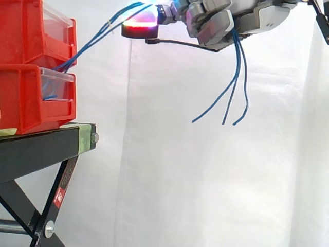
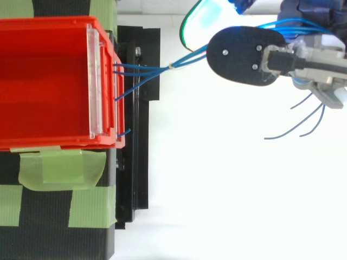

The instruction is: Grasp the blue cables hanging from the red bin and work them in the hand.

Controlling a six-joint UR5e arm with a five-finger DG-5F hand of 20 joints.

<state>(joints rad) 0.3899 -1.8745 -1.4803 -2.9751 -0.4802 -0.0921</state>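
Note:
Several thin blue cables (image 1: pixel 97 35) run from the stacked red bins (image 1: pixel 31 67) up and to the right, pulled taut into my hand (image 1: pixel 226 23) at the top of the side view. My hand is partly open around them, with a fingertip pad (image 1: pixel 140 28) glowing red stretched toward the bins. The loose cable ends (image 1: pixel 234 98) hang down below the hand in three strands. From above, the cables (image 2: pixel 157 68) leave the bin's front (image 2: pixel 116 81), bunch at a small tie, and pass under my hand (image 2: pixel 314 65); the free ends (image 2: pixel 295 127) trail past it.
The red bins stand on a black stand (image 1: pixel 46 146) with green tape (image 2: pixel 59 170) on its top. A white curtain hangs behind. Open space lies below and right of the stand.

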